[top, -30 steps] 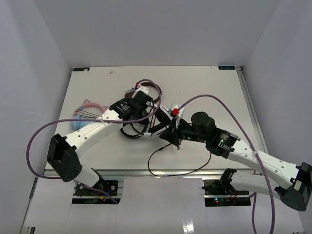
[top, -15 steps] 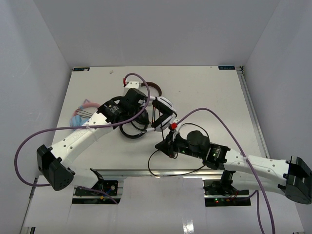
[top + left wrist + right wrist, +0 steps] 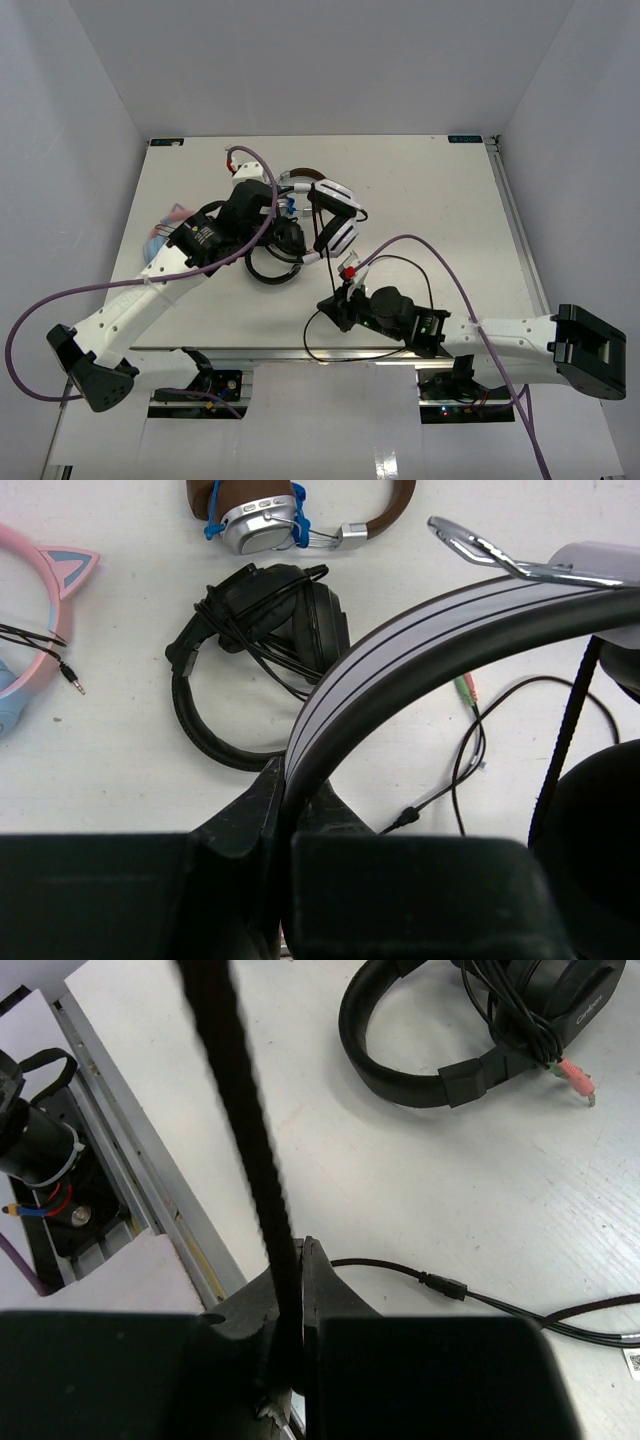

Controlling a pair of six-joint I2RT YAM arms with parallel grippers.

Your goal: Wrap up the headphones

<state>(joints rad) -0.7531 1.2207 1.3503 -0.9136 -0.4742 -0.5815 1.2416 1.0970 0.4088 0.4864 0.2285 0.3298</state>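
Observation:
The white headphones (image 3: 340, 233) with black ear pads hang above the table's middle. My left gripper (image 3: 298, 222) is shut on their headband, which arcs from between the jaws up to the right in the left wrist view (image 3: 420, 645). A black ear pad (image 3: 600, 820) fills that view's right edge. My right gripper (image 3: 336, 306) is near the front edge, shut on the thin black cable (image 3: 240, 1090). The cable runs taut from the jaws (image 3: 295, 1270) up to the headphones. Its slack end (image 3: 330, 352) loops on the table near the front edge.
All-black headphones (image 3: 268, 268) lie under the left gripper and show in both wrist views (image 3: 260, 650) (image 3: 420, 1070). Brown-banded silver headphones (image 3: 270, 515) lie farther back. Pink cat-ear headphones (image 3: 165, 235) lie at the left. The table's front rail (image 3: 130, 1190) is beside the right gripper.
My left gripper has lifted the white headphones higher above the table. My right gripper has moved toward the front edge with the cable, which is now stretched.

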